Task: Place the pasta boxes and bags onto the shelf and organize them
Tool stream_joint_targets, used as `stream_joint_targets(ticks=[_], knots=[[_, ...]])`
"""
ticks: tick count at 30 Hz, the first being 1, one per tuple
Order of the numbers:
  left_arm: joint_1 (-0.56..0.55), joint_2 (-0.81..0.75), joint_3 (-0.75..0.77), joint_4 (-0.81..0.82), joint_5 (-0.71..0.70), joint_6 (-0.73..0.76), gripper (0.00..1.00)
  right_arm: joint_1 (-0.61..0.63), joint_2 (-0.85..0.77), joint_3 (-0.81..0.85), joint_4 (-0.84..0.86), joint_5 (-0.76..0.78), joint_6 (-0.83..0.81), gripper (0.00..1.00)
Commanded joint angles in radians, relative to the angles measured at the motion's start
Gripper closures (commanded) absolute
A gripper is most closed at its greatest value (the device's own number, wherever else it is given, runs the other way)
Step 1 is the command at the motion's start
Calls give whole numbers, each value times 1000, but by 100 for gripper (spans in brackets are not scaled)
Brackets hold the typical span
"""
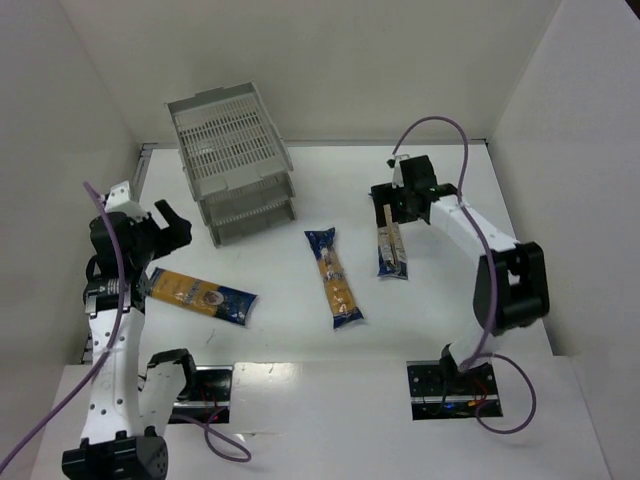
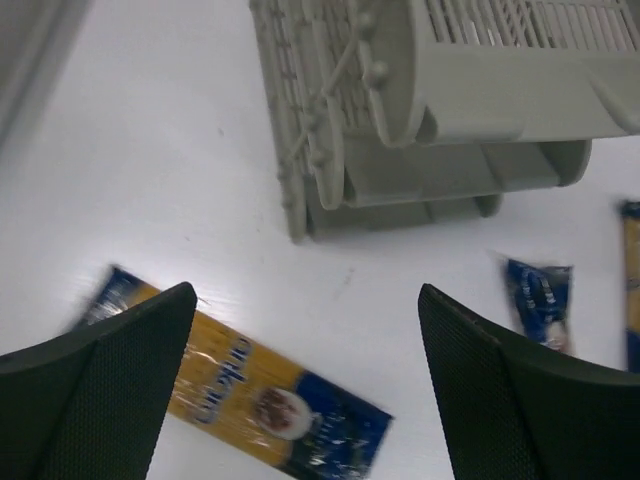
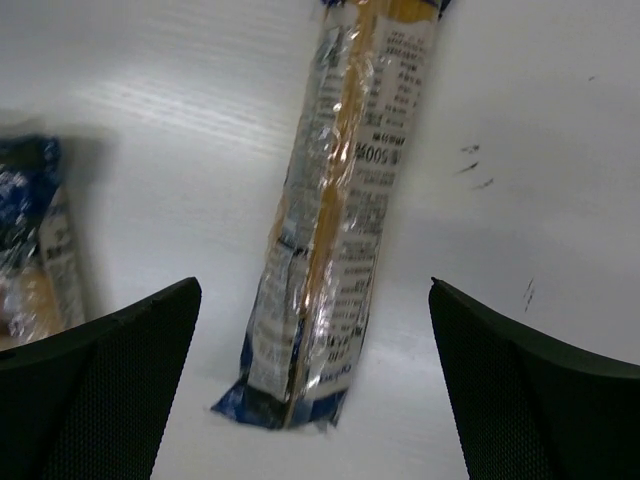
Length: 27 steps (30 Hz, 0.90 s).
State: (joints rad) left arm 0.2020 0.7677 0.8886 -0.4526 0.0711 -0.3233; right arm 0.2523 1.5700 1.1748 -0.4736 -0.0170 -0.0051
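On the table (image 1: 450,290), the overhead view showed all three packets lying flat and apart from each other, nearer than the shelf (image 1: 236,165). The left packet (image 1: 200,295) lay just below the left gripper (image 1: 170,225), and the middle packet (image 1: 335,277) lay by itself. The right packet (image 1: 393,250) had its far end beneath the right gripper (image 1: 388,205). Only the wrist views settled the jaws. From the left wrist, both fingers (image 2: 100,390) stood spread wide, holding nothing, with the left packet below and the shelf ahead. From the right wrist, that gripper gaped equally wide and empty, the right packet running lengthwise between its fingers, no contact visible.
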Motion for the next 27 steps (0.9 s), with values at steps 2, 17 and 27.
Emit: stream_joint_targets(ticks=[2,17,27], knots=[[94,-10,-128,-26,220,-286,5,-16,178,155,-17,64,31,0],[287,12,-154,-5,220,-292,6,13,485,227,-28,98,119,18],[287,-8,-154,-5,211,-292,6,33,392,229,-72,48,123,100]])
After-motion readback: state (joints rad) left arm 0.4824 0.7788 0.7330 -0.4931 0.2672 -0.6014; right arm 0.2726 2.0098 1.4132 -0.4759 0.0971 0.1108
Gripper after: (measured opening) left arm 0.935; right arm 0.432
